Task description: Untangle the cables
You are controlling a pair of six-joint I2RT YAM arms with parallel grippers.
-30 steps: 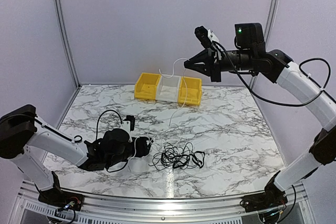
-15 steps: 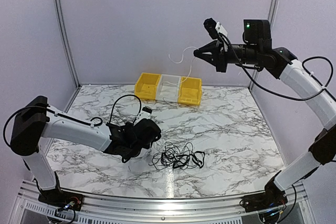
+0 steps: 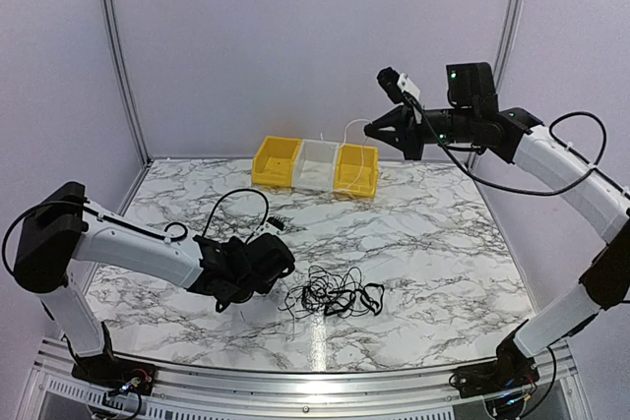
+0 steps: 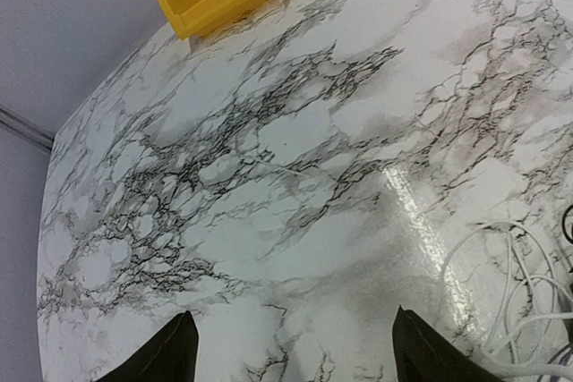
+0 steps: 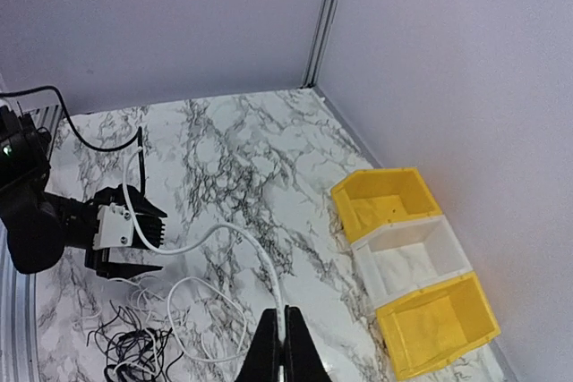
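Observation:
The cables (image 3: 333, 296) lie in a loose black tangle on the marble table, front centre, with thin white cord mixed in. They also show in the right wrist view (image 5: 134, 346). My right gripper (image 3: 369, 129) is high above the bins and shut on a white cable (image 5: 240, 241). That cable hangs down in a loop towards the tangle. My left gripper (image 3: 283, 263) is low over the table just left of the tangle, jaws wide open and empty (image 4: 293, 321). White cord loops (image 4: 512, 292) lie to its right.
Three bins stand in a row at the back: yellow (image 3: 277, 161), white (image 3: 317, 165), yellow (image 3: 356, 169). In the right wrist view they show at right, the near yellow one (image 5: 439, 324) lowest. Enclosure walls and posts ring the table.
My left arm has stayed low by the tangle's edge. My right gripper rose with the white cable, then came down a little.

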